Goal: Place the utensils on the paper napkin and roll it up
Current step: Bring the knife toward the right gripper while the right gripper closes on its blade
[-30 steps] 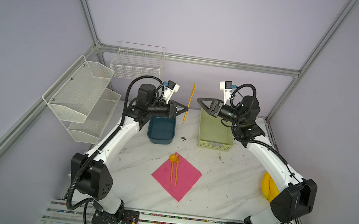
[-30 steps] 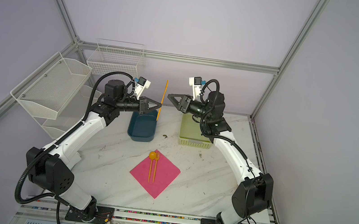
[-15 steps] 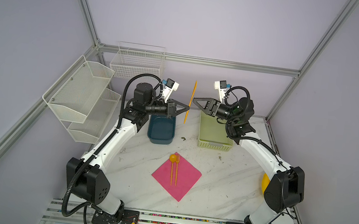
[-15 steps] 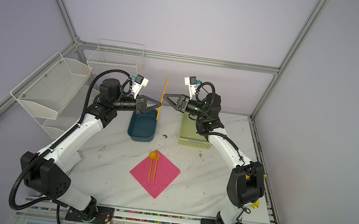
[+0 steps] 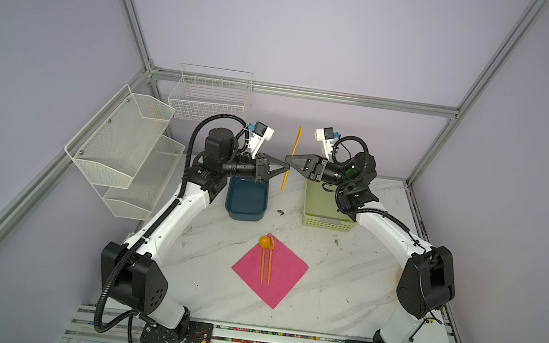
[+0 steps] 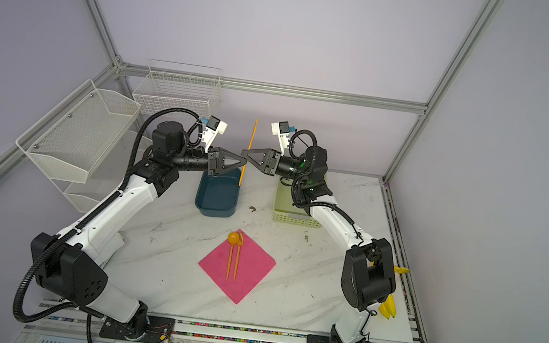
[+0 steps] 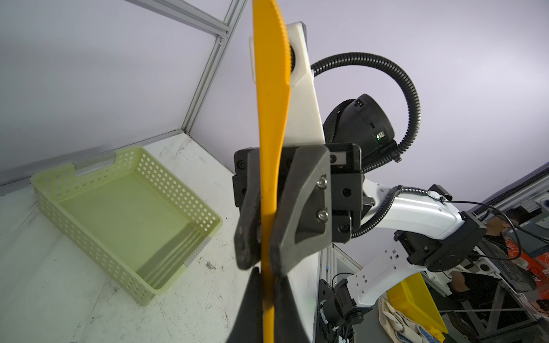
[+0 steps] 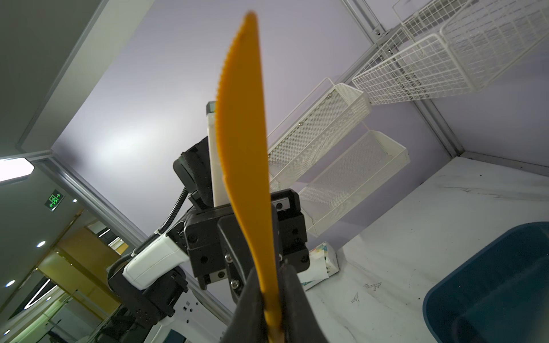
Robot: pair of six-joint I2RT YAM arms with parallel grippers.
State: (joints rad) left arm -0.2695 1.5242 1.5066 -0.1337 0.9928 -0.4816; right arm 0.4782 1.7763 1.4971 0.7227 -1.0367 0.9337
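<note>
Presently, the slim orange plastic knife [image 5: 296, 143] [image 6: 252, 137] stands nearly upright in mid-air above the back of the white marbled surface [image 5: 339, 296], between the dark blue plastic tub [image 5: 246, 201] and the pale green perforated basket [image 5: 326, 219]. Its serrated blade points up and its handle points down.

Left pincer [image 5: 284, 171] [image 6: 244, 164]: closed on the knife's handle. In the left wrist view its two black fingers press the orange handle from both sides [image 7: 268, 297].

Right pincer [image 5: 288, 158] [image 6: 243, 153]: reaches in from the opposite side, tip to tip with the left one, and grips the same knife just above it. The left wrist view shows its fingers [image 7: 297, 208] closed against the handle on either side. The right wrist view shows the same, with the knife [image 8: 243, 133] rising from between the fingers.

The magenta-pink square paper napkin [image 5: 283, 271] [image 6: 253, 267] lies flat and unrolled near the front middle of the surface, turned corner-on like a diamond. On it lie the orange round-bowled spoon [image 5: 263, 261] [image 6: 230, 256] and the orange fork [image 5: 269, 262] [image 6: 237, 257], side by side and parallel. Their heads rest at the far corner of the napkin, and the spoon's bowl overhangs the edge there.

Yellow bananas [image 6: 388, 306] lie at the right edge of the surface, partly hidden behind the right arm.
</note>
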